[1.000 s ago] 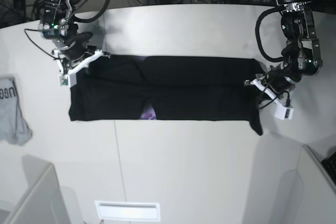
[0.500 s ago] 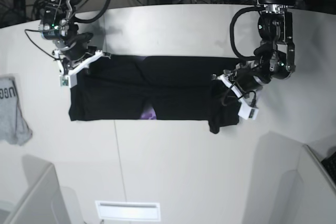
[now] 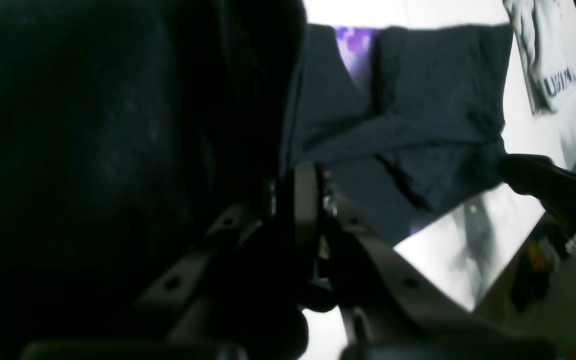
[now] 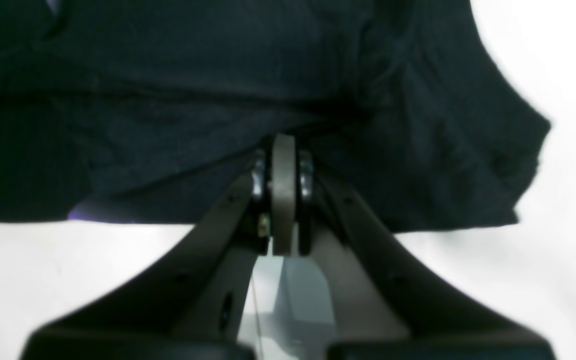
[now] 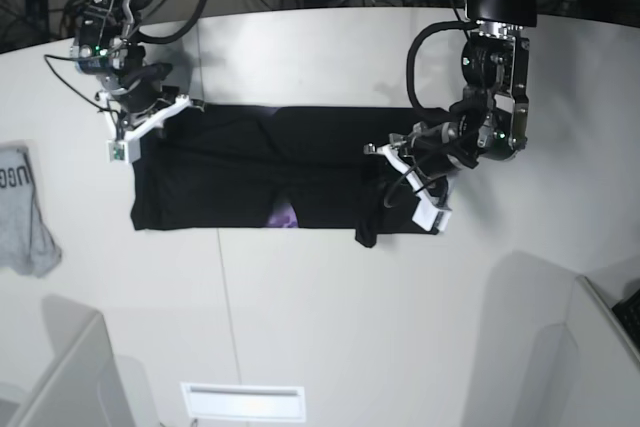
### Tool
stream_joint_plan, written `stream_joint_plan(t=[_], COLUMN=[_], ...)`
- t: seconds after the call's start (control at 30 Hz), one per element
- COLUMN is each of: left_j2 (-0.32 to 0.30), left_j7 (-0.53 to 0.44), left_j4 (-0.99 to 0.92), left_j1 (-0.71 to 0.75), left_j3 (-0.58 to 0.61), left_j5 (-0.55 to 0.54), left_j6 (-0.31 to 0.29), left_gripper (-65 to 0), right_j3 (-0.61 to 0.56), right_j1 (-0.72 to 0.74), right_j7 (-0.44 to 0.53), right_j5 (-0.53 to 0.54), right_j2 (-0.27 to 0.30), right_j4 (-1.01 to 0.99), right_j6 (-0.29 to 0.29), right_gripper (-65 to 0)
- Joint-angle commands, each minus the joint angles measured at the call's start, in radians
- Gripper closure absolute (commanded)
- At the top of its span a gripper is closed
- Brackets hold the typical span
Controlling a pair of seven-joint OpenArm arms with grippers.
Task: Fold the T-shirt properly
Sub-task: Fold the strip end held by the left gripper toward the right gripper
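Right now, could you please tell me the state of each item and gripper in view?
Large black cloth T-shirt: flat on the table, one end lifted and partly folded over.
Left gripper: shut on the T-shirt's lifted end.
Right gripper: shut on the T-shirt's edge.
Small grey garment: crumpled, untouched.

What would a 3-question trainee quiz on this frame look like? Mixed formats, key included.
1. True or false: the left pincer is shut on the black T-shirt.
2. Multiple choice: the grey garment lies A) on the T-shirt, B) apart from it near the table edge, C) in the right pincer.
3. Fill in: the print showing at the T-shirt's front edge is ___.

Key: 1 true; 2 B; 3 purple.
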Motion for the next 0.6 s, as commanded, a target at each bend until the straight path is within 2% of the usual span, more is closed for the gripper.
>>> stream_joint_plan(t=[0.0,0.1,0.2,0.37,0.57], left_j2=[0.002,0.009,0.028,0.038,0.04], left_j7=[-0.016,-0.016,-0.016,-0.016,-0.016], left_j4=[0.015,0.015,0.014,-0.016,-0.033], left_j1=[-0.025,-0.035,-0.037,-0.063,-0.064], left_j3=[0.012,0.033,0.033,0.104,0.119], left_j5=[-0.024,-0.024,-0.024,-0.028,-0.027], left_j6=[-0.004,0.003,0.059,0.068,0.068], left_gripper=[0.0,0.0,0.0,0.0,0.0], right_j3=[0.01,0.013,0.013,0.013,0.013], right_j1=[0.007,0.007,0.007,0.013,0.014], right_j7=[0.019,0.019,0.019,0.018,0.018], right_j5=[0.009,0.009,0.009,0.009,0.009], right_j2=[0.005,0.005,0.005,0.005,0.005], right_j4=[0.016,0.016,0.016,0.018,0.021], right_j6=[0.004,0.004,0.004,0.004,0.004], right_gripper=[0.0,0.0,0.0,0.0,0.0])
